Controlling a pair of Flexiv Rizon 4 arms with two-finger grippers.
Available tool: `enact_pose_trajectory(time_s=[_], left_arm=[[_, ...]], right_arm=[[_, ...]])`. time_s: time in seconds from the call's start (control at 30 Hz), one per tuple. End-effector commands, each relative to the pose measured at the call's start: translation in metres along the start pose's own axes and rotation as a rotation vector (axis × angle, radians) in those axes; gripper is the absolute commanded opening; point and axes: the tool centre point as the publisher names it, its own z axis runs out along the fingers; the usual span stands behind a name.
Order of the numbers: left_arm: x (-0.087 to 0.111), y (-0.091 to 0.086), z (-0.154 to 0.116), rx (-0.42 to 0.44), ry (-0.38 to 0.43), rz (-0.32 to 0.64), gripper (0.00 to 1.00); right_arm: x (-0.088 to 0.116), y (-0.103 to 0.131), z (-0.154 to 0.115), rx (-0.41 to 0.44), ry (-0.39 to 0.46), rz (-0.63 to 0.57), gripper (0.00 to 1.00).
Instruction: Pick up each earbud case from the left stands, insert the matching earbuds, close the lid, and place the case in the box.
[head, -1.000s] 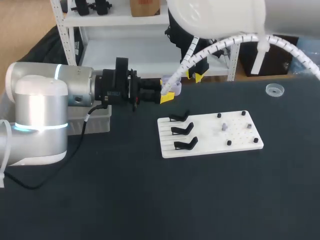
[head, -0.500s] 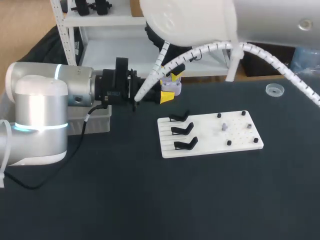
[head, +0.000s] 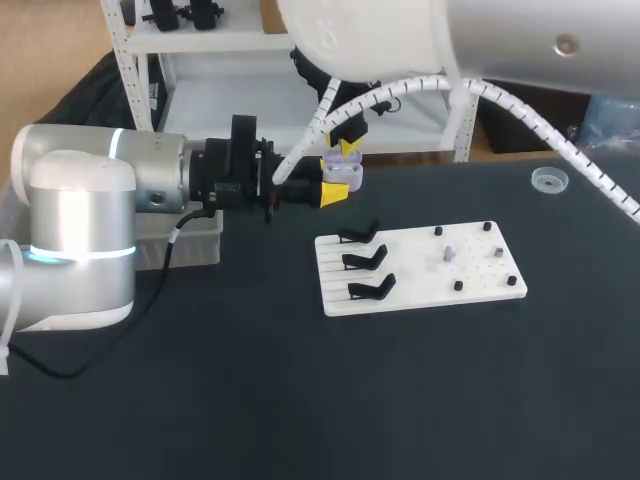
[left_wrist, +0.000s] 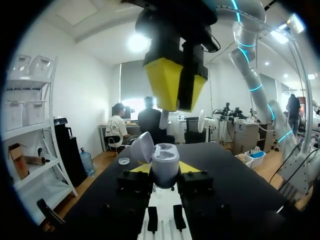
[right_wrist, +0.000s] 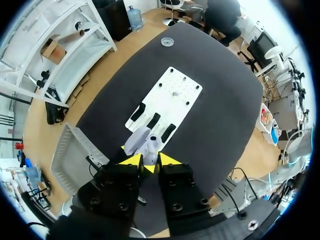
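Observation:
A pale lavender earbud case (head: 341, 171) with its lid open is held up off the table, my left gripper (head: 334, 191) shut on its body. In the left wrist view the case (left_wrist: 165, 162) stands between the yellow fingertips (left_wrist: 141, 168), lid (left_wrist: 142, 147) tilted back. My right gripper (head: 346, 143) hangs just above the case, its tips (left_wrist: 175, 82) close together on what looks like a small white earbud (left_wrist: 163, 119). Looking down past my right gripper (right_wrist: 150, 159), the open case (right_wrist: 143, 142) lies directly below. Three black stands (head: 366, 260) on the white board (head: 480, 285) are bare.
One small earbud (head: 448, 255) and several black pegs sit on the board's right half. A grey box (head: 196, 240) stands at the table's left edge beside my left arm. A small clear dish (head: 549, 180) lies at the far right.
My right arm has swung left and brought its gripper in over the open case. The left arm and the case have stayed still.

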Motion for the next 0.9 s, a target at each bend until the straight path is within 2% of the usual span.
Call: enact_pose_trajectory(time_s=[0.03, 0.9], left_arm=[[0.001, 0.001, 0.0, 0.0, -0.002, 0.001, 0.0], [0.001, 0.001, 0.0, 0.0, -0.002, 0.001, 0.0]], right_arm=[[-0.005, -0.003, 0.005, -0.015, 0.011, -0.002, 0.0], [0.003, -0.01, 0.013, -0.024, 0.042, -0.032, 0.0]])
